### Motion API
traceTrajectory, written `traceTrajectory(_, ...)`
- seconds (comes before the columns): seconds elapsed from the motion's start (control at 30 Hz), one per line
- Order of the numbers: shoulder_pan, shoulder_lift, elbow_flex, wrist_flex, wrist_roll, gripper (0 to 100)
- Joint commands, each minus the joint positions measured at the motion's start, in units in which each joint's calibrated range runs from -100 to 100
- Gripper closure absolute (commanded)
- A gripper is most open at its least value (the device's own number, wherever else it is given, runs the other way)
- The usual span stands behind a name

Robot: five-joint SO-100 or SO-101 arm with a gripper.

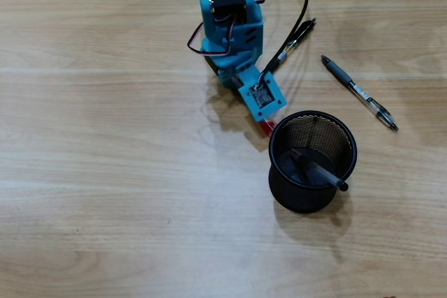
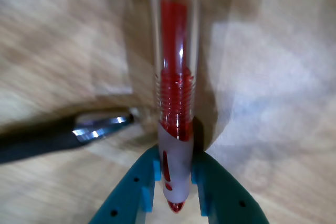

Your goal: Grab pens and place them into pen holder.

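My blue gripper (image 1: 266,125) is shut on a red pen (image 2: 175,66) with a clear barrel and a pale grip, held between the two jaws (image 2: 174,176). In the overhead view only the pen's red end (image 1: 267,128) shows under the gripper, right beside the upper left rim of the black mesh pen holder (image 1: 297,200). A dark pen (image 1: 318,170) leans inside the holder. A grey pen (image 1: 358,92) lies on the table to the upper right. A black pen (image 1: 293,41) lies beside the arm's cable.
The arm's body (image 1: 230,19) and a black cable (image 1: 302,5) take up the top middle. In the wrist view a dark pen with a silver tip (image 2: 79,132) lies on the wood at the left.
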Motion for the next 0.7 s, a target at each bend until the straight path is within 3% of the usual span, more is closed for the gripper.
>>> traceTrajectory(0.0,3.00,-6.59,-0.19,1.26,0.09,98)
traceTrajectory(0.27,5.93,-21.11,-4.81,12.19,0.09,98)
traceTrajectory(0.67,4.92,-33.93,-19.19,17.75,-0.44,98)
